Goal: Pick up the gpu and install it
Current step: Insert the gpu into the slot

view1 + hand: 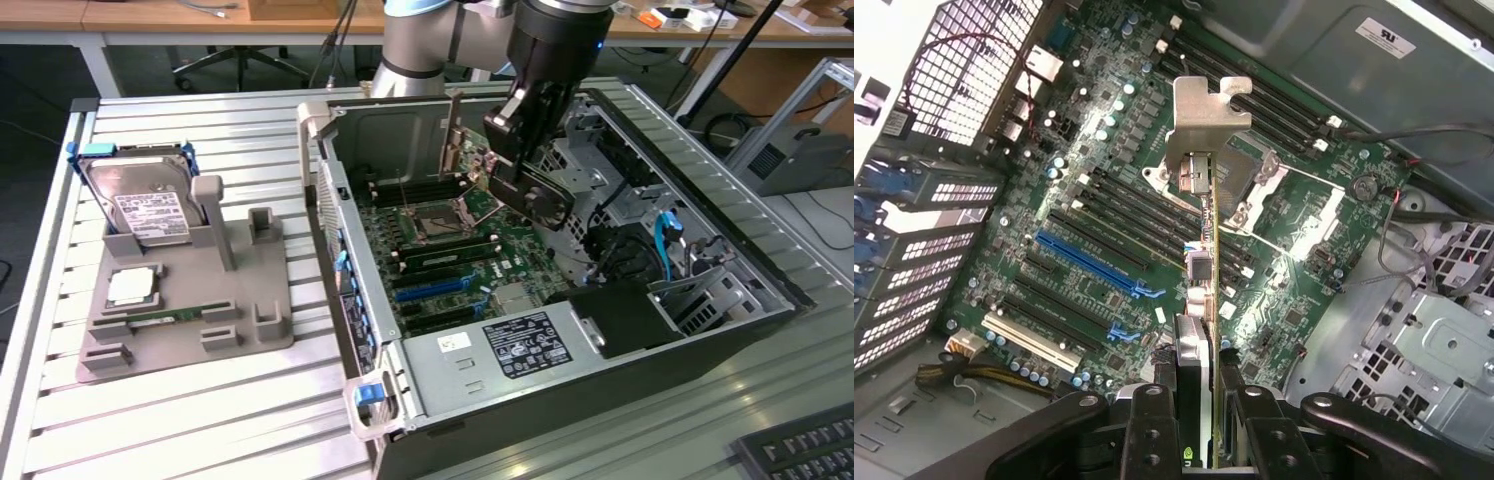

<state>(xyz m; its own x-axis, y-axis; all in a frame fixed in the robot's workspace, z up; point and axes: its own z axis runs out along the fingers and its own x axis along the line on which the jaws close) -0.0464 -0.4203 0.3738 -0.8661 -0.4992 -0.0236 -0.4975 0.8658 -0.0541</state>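
Our gripper [1197, 420] clenches the gpu [1201, 160] edge-on over the motherboard [1014, 225], so it can meet a slot [1089, 262].

Slatted metal table [200, 430]. Grey fixture tray [180, 347] on the exterior view's left holds standing hard drive [144, 212], CPU chip [131, 287], RAM stick [171, 316]. Open PC case [447, 352] beside it, motherboard [1104, 200] exposed, blue slot [1089, 262]. Keyboard [807, 450] corner, exterior view's right.

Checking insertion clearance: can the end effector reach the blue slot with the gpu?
Probably yes. The end effector holds the gpu edge-on over the motherboard, the case side is open, and nothing lies across the blue slot.
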